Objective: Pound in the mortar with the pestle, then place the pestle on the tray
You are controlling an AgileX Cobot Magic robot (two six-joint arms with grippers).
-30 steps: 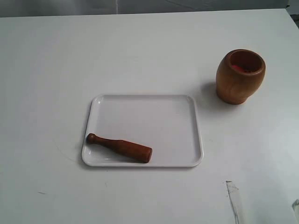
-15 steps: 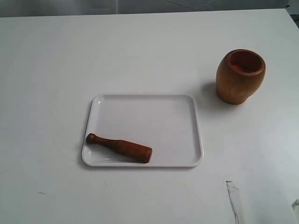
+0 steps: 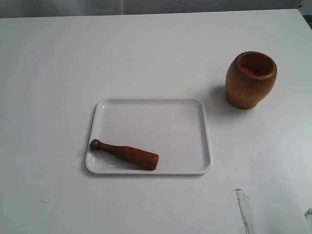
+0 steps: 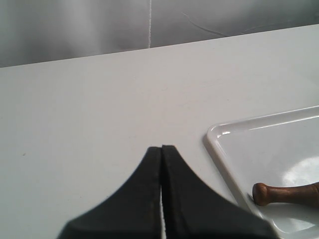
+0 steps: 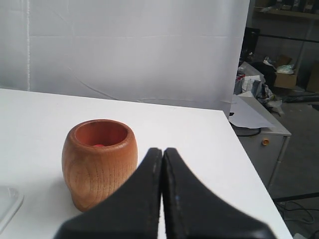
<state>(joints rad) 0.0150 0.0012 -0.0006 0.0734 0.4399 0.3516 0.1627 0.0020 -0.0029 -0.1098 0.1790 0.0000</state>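
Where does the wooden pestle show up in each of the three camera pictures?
Exterior view: the pestle lies in the tray, along its lower edge.
Left wrist view: only its knobbed handle end shows, inside a tray corner.
Right wrist view: not in it.
Shared landmark: the tray, a corner sliver in the right wrist view.

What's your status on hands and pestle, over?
Left hand shut, empty; right hand shut, empty. Dark reddish-brown wooden pestle lying on flat white rectangular tray. Brown barrel-shaped wooden mortar upright, apart from tray; nothing seen between them.
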